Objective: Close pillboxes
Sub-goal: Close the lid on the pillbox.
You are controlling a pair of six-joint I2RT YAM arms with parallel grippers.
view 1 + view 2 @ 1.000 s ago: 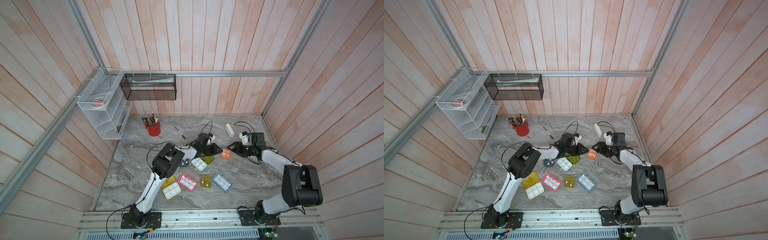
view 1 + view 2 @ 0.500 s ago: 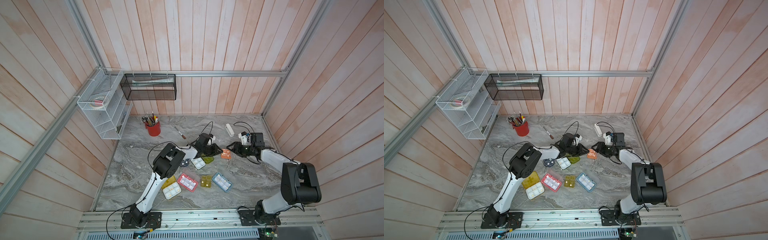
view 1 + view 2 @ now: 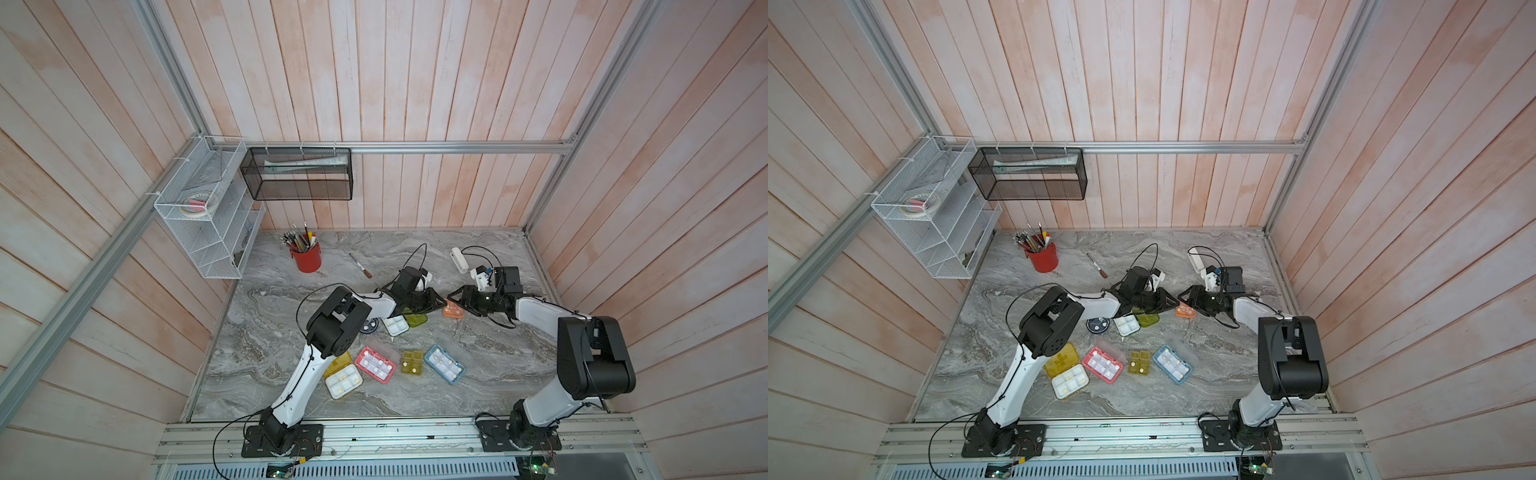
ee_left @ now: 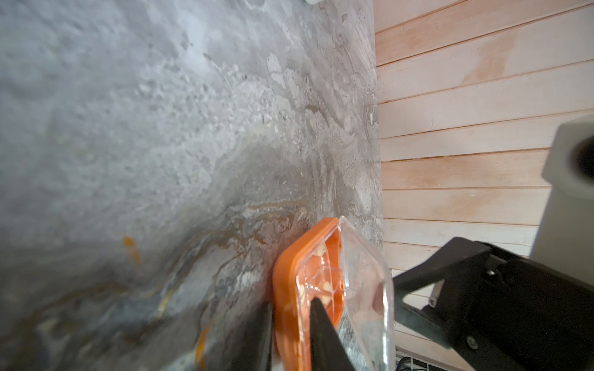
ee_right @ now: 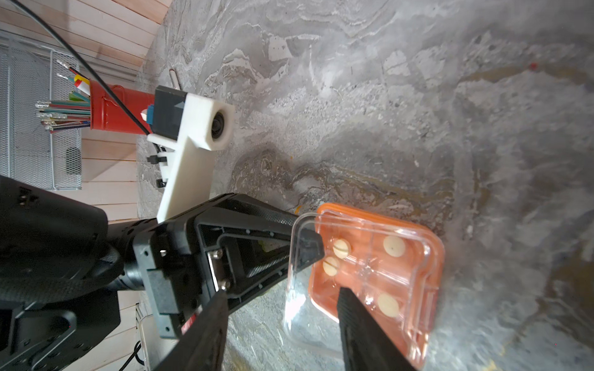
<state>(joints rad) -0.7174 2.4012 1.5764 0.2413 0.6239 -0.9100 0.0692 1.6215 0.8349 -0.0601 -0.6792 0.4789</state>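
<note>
The orange square pillbox [image 3: 453, 311] lies between my two grippers at the back of the table; its clear lid [image 5: 363, 253] stands ajar over the pills. My left gripper [image 4: 291, 334] is shut on the orange base's side wall. My right gripper [image 5: 283, 308] is open, one finger over the lid, the other off to the side. Nearer the front lie the lime-green [image 3: 415, 320], dark round [image 3: 369, 326], yellow [image 3: 338, 365], pink [image 3: 376, 365], amber [image 3: 412, 363] and blue-grey [image 3: 444, 363] pillboxes, with their lids open as far as I can see.
A red cup of pens [image 3: 306, 257] stands at the back left, a small tool [image 3: 360, 266] beside it. A white oblong bar [image 3: 459, 259] lies at the back right. Wire racks [image 3: 208, 216] hang on the left wall.
</note>
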